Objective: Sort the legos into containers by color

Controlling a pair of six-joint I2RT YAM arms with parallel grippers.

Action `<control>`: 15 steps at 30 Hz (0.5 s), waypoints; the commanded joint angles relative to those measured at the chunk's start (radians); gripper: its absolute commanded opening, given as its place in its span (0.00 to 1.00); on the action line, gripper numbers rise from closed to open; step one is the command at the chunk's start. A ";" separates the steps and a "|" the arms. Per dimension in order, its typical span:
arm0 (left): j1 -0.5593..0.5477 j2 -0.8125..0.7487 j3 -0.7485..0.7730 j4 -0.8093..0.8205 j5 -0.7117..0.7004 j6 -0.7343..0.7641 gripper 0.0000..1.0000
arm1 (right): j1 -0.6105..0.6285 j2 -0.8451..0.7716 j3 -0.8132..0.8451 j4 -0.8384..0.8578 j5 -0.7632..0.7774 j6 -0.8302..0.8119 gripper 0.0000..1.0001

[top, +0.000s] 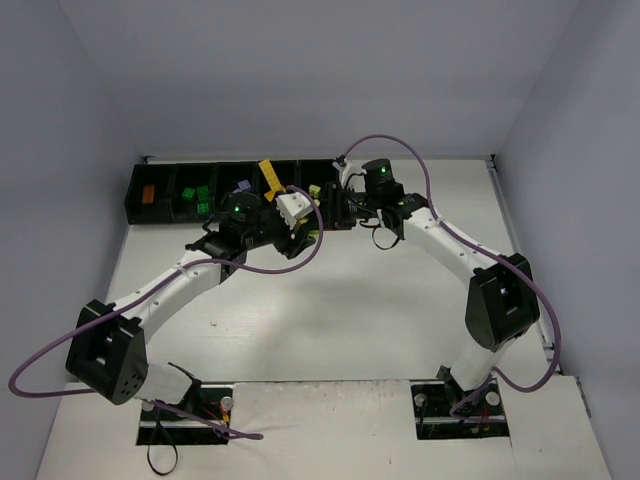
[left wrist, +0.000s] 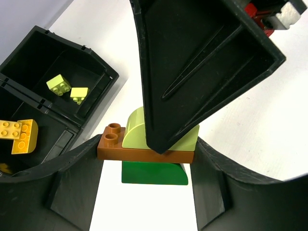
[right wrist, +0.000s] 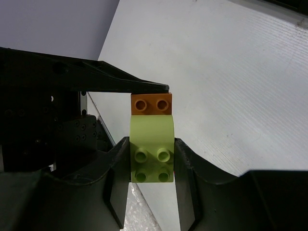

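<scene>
A small stack of legos hangs in the air: a lime brick point(left wrist: 132, 130) on an orange-brown plate point(left wrist: 110, 144), with a dark green brick point(left wrist: 154, 173) below. My left gripper point(left wrist: 147, 159) is shut on the ends of the orange-brown plate. My right gripper point(right wrist: 151, 161) is shut on the lime brick point(right wrist: 151, 134), with the plate point(right wrist: 151, 103) beyond it. In the top view the left gripper point(top: 302, 229) and the right gripper point(top: 337, 205) meet in front of the containers point(top: 160, 215). The stack is hidden there.
The bins hold sorted bricks: orange point(top: 147, 195), green point(top: 197, 200), lilac point(top: 240, 187), yellow point(top: 268, 177), lime point(top: 313, 190). The left wrist view shows two lime bricks point(left wrist: 58, 84) in the end bin point(left wrist: 103, 72) and a yellow one point(left wrist: 19, 134) beside it. White table point(top: 350, 300) lies in front.
</scene>
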 commanded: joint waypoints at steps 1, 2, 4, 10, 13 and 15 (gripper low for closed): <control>0.035 0.003 -0.039 -0.164 -0.034 0.006 0.29 | -0.072 -0.085 0.031 0.130 0.011 -0.011 0.00; 0.035 0.000 -0.041 -0.162 -0.035 0.004 0.30 | -0.072 -0.087 0.029 0.131 0.006 -0.010 0.00; 0.035 -0.006 -0.042 -0.154 -0.040 -0.001 0.33 | -0.072 -0.087 0.028 0.133 0.000 -0.005 0.00; 0.035 -0.017 -0.028 -0.139 -0.047 -0.008 0.48 | -0.071 -0.087 0.017 0.148 -0.017 0.009 0.00; 0.035 -0.014 -0.018 -0.136 -0.049 -0.010 0.53 | -0.071 -0.088 0.014 0.150 -0.018 0.010 0.00; 0.034 -0.011 -0.011 -0.136 -0.049 -0.011 0.55 | -0.071 -0.088 0.011 0.151 -0.021 0.012 0.00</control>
